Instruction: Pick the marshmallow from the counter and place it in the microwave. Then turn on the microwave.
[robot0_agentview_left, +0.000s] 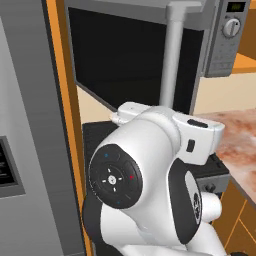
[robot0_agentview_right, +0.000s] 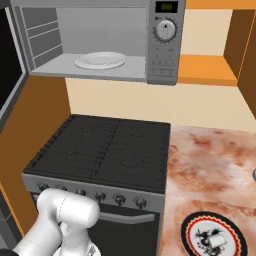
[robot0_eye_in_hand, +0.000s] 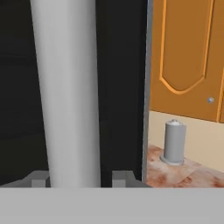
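The microwave hangs above the stove with its door swung wide open. A round white plate lies inside it. My gripper is closed around the door's long grey bar handle, one finger tip on each side of the bar. The marshmallow is a small off-white lump on a dark-rimmed patterned plate at the counter's near edge, far from the gripper. The dial and display sit on the microwave's right panel.
A black stovetop with grates lies under the microwave, with a row of knobs on its front. A grey cylinder stands on the counter below an orange cabinet door. A tall grey appliance front is at the left.
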